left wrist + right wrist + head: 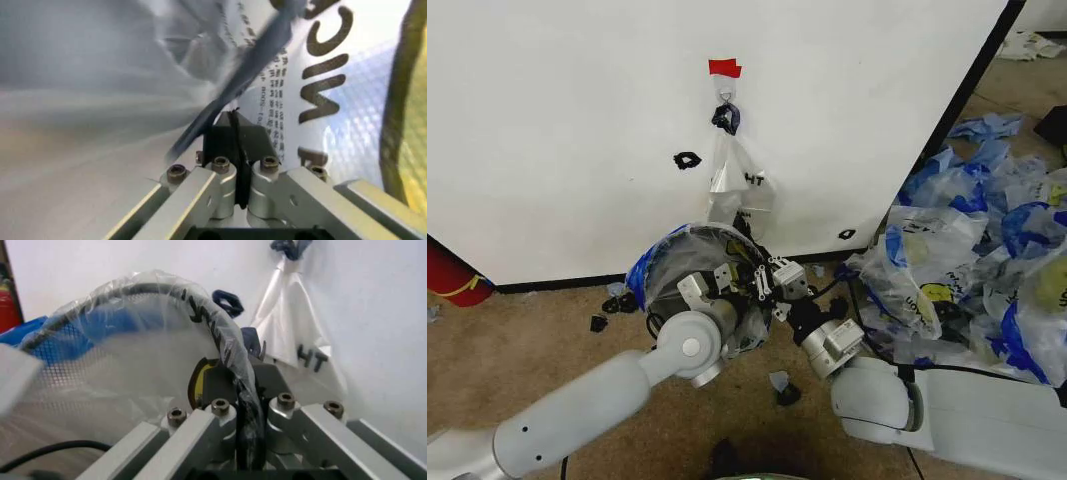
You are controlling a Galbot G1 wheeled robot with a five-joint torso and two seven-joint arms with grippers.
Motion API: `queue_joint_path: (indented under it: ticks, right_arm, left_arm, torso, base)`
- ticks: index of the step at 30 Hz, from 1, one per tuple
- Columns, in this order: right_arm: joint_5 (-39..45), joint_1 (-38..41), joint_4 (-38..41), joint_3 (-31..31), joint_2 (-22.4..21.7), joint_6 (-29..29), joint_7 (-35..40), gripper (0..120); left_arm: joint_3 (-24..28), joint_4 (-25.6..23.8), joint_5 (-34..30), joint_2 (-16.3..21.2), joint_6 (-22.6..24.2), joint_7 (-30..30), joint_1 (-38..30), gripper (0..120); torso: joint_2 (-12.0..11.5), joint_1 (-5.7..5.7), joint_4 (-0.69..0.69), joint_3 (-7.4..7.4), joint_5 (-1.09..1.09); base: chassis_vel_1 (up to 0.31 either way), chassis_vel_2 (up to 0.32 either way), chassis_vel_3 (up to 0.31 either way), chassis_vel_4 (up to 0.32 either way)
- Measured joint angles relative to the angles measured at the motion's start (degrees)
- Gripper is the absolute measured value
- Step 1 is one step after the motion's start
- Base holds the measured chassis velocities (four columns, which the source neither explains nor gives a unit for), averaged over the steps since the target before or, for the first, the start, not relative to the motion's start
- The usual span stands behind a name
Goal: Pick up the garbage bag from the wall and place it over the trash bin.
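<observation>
Bag (689, 262): thin translucent film, draped over the bin (100, 300) on the floor below the wall (557, 120); the mesh rim shows through the plastic.
Left end effector (235, 130): closed on a blue handle strip of the bag, beside the printed lettering.
Right end effector (243, 385): closed on the film where it wraps the bin rim.
Handling: judged very light, limp, slippery and easily torn; it holds no shape and follows any pull.
Hold points: the handles and the mouth hem, where the film is doubled; avoid pinching single film against the wire rim.
Second bag (739, 175): clear, dark lettering, on the wall hook (725, 92); not the target.
</observation>
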Motion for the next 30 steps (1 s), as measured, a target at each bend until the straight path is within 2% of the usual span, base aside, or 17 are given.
queue_joint_path:
  ticks: [4, 11, 30]
  right_arm:
    - [0.45, -0.68, -1.41, 1.18, 0.34, 0.00, 0.52, 0]
    - [0.68, -1.84, -0.51, 1.64, -0.20, -0.07, 0.65, 0]
    - [-1.84, -4.50, 2.87, 1.65, -2.12, 0.80, -0.90, 0]
  left_arm:
    - [-1.22, -1.86, -0.03, 2.14, 0.01, -0.05, 1.43, 0]
    - [-2.74, -2.73, 0.06, 3.58, 0.02, -0.04, 1.97, 0]
    - [-3.01, 1.99, 1.76, 3.79, -0.11, 1.20, -0.12, 0]
  torso:
    - [0.00, 0.00, 0.01, 0.00, 0.00]
    - [0.00, 0.00, 0.00, 0.00, -0.01]
    - [0.00, 0.00, 0.00, 0.00, 0.00]
  base:
    - [0.000, 0.000, 0.000, 0.000]
    - [0.000, 0.000, 0.000, 0.000]
    - [0.000, 0.000, 0.000, 0.000]
